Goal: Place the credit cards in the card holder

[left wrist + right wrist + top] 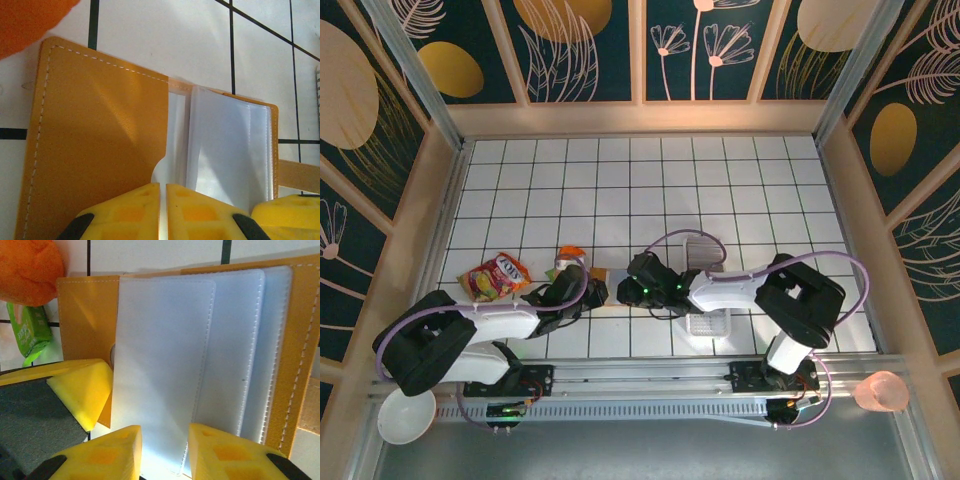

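The white tiled table carries a snack packet at centre left, an orange item, the open card holder and a clear tray right of centre.

The whole thing sits inside a little booth. The table is white tile with thin dark grid lines, and everything else wraps around it. Behind its far edge there's a back wall of dark teal panels with gold blobs and pale line-drawn flowers, split up by light wooden strips. Same wallpaper on the left wall and right wall, which run along the table's sides. Silver metal posts stand at its two far corners. Along its near edge there's a metal rail, then a grey slotted strip, then a plain grey surface. Light over the table is bright and even, with only soft shadows.
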